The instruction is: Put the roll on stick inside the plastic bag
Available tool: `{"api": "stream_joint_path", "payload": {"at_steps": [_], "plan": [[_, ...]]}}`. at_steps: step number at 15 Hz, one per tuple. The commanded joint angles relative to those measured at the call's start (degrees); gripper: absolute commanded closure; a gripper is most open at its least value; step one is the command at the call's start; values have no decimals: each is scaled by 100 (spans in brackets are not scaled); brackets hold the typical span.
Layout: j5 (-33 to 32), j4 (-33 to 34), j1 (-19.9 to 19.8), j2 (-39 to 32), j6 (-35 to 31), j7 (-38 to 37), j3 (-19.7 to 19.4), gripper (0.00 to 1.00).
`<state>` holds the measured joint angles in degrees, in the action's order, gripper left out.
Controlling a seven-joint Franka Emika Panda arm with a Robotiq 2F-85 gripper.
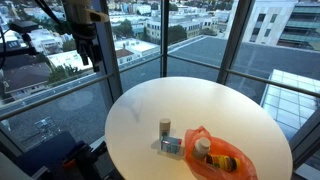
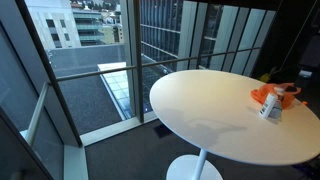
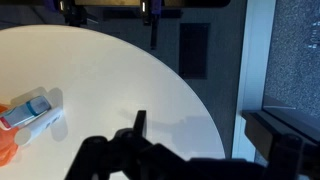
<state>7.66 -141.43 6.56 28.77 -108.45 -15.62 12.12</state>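
The gripper (image 3: 137,150) shows in the wrist view only as a dark silhouette low in the picture, but its fingers stand wide open, and nothing appears to be held in them. Beyond it lies the round white table (image 3: 120,70), and at the far left of that view a blue-and-white pack (image 3: 30,110) lies flat, with a sliver of the orange plastic bag (image 3: 4,150) at the edge. The roll-on stick (image 1: 165,128) can be made out as a separate thing there. It takes an exterior view to show it standing upright just beside the pack, with the bag near it on the side away from the arm. That same view shows the arm hanging high off the table's rim, well apart from all three. By my judgement the step in hand is the approach, with the grasp not yet begun. To do it well, the arm should come down from straight above the stick, with one finger on either side of its body and both clear of the pack. It should close low enough that the narrow, upright stick does not tip. The bag looks soft and already holds a white-capped bottle (image 1: 203,147), so its mouth may need approaching gently. In an exterior view the bag (image 2: 272,95) is small and seen side-on, and the gripper is at the far right edge there. Farthest off, glass walls (image 1: 200,40) look out over rooftops.
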Motion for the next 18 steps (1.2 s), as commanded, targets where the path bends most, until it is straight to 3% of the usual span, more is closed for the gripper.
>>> {"api": "stream_joint_path", "payload": {"at_steps": [1,8,18], "plan": [[-16,8,31,-4,9,-12,-30,0],[-24,36,12,3,-3,-13,-47,0],[-441,243,-614,-182,-415,-522,-219,0]]}}
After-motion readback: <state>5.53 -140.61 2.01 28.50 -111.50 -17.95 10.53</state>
